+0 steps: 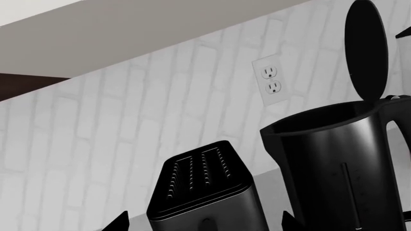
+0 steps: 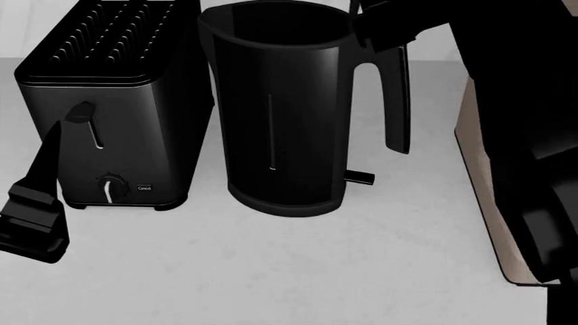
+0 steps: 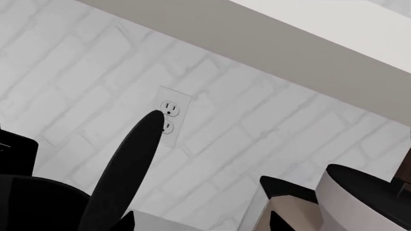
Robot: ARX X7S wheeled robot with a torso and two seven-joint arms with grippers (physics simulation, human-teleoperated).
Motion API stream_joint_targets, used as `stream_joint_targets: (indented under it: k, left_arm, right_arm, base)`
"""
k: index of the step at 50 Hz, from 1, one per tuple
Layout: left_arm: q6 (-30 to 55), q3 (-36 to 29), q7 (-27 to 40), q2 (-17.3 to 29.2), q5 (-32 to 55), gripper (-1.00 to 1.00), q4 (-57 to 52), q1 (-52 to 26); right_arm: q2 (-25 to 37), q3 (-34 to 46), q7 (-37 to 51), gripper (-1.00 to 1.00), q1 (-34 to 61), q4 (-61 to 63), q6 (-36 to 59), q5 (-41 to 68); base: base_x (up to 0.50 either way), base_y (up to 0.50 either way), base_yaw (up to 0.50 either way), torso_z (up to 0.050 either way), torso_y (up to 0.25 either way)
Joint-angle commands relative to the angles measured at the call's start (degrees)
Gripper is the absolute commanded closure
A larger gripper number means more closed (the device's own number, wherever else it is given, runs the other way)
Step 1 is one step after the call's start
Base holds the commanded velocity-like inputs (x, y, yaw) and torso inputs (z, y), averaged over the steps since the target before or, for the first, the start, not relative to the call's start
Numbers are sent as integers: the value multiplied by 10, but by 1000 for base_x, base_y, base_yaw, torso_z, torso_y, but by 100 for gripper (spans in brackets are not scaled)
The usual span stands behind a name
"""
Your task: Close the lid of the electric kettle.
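The electric kettle stands in the middle of the counter, its top open. The lid stands upright on its hinge above the handle; it lies above the head view's top edge. In the right wrist view the lid shows edge-on, just beside one fingertip. My right gripper is open and empty, beside the raised lid on its handle side. My left gripper is open and empty, low in front of the toaster; it also shows in the head view.
A boxy black toaster stands close to the left of the kettle. A beige espresso machine stands to the right, mostly behind my right arm. A white brick wall with an outlet is behind.
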State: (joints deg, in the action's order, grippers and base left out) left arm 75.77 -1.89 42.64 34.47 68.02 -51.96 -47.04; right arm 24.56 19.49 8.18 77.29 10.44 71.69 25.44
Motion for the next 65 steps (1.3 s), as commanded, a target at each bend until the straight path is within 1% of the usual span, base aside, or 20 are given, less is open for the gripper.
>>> stream_joint_targets:
  k: [1,22,31,43,52,54,65]
  left_arm:
    - [-12,-10,-4,6,-10,-100,4,5]
    - [-32,-18,-6,16,-18,-100,5,20]
    - [-44,-26,-13,21,-33,-100,9,29]
    - [-61,-32,-23,28,-48,-100,14,39]
    - [-66,-26,-20,34,-41,-100,12,44]
    - [-64,-25,-16,34,-35,-100,10,41]
    - [-74,-12,-14,47,-31,-100,6,59]
  right_arm:
    - [-10,32,-14,-100,33,-90,-47,-23]
    - [-47,72,-34,-100,72,-235,-128,-56]
    - [-79,103,-56,-100,105,-346,-192,-79]
    - [-109,123,-74,-100,127,-395,-216,-83]
    - [-110,127,-72,-100,125,-357,-185,-75]
    - [-112,127,-73,-100,127,-364,-188,-75]
    - [-155,145,-92,-100,139,-472,-262,-88]
  base:
    - [0,0,0,0,0]
    - [0,0,0,0,0]
    - [0,0,0,0,0]
    - [0,0,0,0,0]
    - [0,0,0,0,0]
    - [0,0,0,0,0]
    - [0,0,0,0,0]
